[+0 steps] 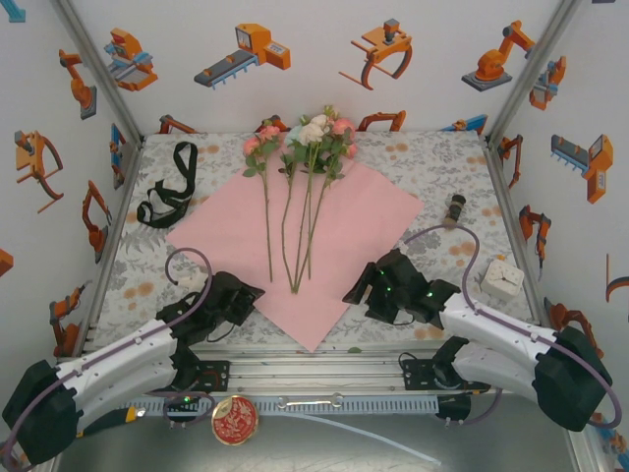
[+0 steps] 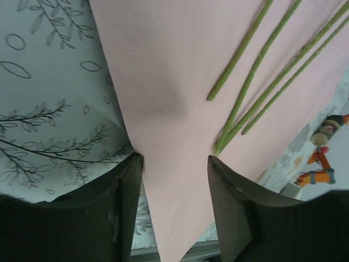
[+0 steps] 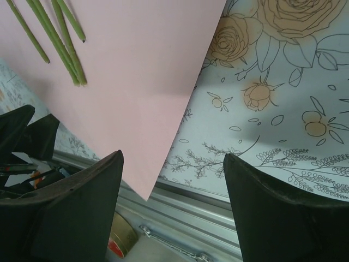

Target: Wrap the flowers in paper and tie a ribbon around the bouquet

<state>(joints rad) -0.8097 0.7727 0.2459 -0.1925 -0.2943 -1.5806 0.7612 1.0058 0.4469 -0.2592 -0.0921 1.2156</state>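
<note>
Upper left of the top view: the ribbon (image 1: 167,200) lies loose, well apart from both arms. Lower left: I see the left gripper (image 2: 174,161) low over the paper (image 1: 373,216) at its near left edge, jaws partly apart, the sheet lying flat between them. Centre: the flowers (image 1: 311,133) rest on the pink sheet, heads at top, stem ends near both grippers. Lower right: the right gripper (image 3: 172,158) stands wide, straddling the near right edge, holding nothing.

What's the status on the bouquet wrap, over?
Left pincer open, astride the near-left edge of the paper; right pincer open over its near-right edge. Flowers lie loose on the flat sheet, unwrapped. Ribbon far left, off the sheet, untied.
</note>
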